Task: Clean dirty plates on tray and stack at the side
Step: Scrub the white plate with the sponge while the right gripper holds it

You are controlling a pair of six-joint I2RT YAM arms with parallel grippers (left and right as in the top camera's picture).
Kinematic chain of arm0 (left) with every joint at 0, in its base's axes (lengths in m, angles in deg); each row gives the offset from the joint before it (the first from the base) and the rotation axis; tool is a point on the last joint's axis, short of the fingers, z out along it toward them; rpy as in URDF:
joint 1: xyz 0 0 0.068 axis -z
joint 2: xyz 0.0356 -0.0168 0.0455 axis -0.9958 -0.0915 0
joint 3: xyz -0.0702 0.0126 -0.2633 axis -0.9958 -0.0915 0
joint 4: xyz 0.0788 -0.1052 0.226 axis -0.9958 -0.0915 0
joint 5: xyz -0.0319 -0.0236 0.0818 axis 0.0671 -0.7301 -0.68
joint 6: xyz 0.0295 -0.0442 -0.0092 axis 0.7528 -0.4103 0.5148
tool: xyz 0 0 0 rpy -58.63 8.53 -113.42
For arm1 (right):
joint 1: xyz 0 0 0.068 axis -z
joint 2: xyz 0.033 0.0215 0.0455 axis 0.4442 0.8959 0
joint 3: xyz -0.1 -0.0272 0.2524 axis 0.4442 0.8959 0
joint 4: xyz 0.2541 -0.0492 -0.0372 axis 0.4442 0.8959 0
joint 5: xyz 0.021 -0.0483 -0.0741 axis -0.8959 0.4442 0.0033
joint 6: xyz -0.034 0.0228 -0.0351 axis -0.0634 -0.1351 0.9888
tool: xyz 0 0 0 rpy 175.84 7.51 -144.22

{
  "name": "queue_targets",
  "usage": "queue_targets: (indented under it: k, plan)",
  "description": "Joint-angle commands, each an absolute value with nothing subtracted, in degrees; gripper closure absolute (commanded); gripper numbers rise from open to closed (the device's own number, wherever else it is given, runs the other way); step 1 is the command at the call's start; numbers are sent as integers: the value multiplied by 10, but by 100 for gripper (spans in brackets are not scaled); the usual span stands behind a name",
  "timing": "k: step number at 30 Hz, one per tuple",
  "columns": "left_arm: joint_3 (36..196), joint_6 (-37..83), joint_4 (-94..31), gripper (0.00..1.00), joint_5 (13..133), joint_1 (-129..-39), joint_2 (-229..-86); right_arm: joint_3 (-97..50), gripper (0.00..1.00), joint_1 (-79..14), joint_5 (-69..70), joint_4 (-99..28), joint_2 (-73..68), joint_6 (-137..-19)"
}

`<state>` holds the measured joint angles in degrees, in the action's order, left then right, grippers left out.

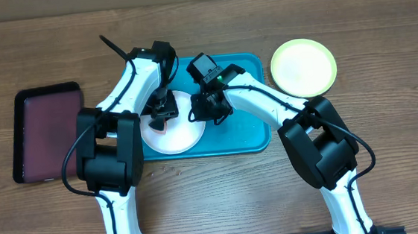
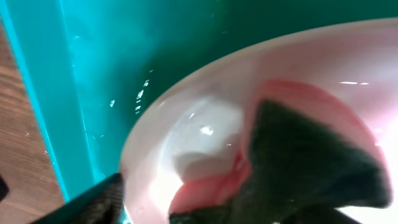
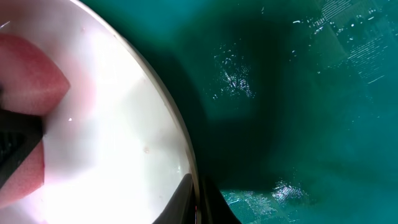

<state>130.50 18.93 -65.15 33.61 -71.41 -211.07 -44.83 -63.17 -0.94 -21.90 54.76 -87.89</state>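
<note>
Wooden table (image 1: 380, 14) fills the overhead view under both my arms. On it lies the teal tray (image 1: 248, 132), and well to its left the smaller maroon tray (image 1: 45, 130). The yellow-green plate (image 1: 304, 66) sits on the bare wood just beside the teal tray's far right corner. The white plate (image 1: 177, 138) rests on the left part of the teal tray, just inside its near edge. My right pincer (image 1: 207, 110) is closed narrowly on that plate's right rim. My left pincer (image 1: 160, 115) is over the plate, closing on a pink sponge (image 2: 311, 155) with a dark scrub face, pressed to the plate's inside.
</note>
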Motion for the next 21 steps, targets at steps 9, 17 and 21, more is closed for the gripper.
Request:
queue_targets:
  k: [9, 17, 21]
  plan:
    - [1319, 284, -628, 85, 424, -721, -2131, -434, 96, -633, 20, -214, 561, -875]
    - [1346, 294, -675, 96, 423, -721, -2125, -434, 96, -633, 26, -214, 561, -875]
    - [1367, 292, -700, 96, 448, -721, -2112, -434, 96, -633, 26, -214, 561, -875]
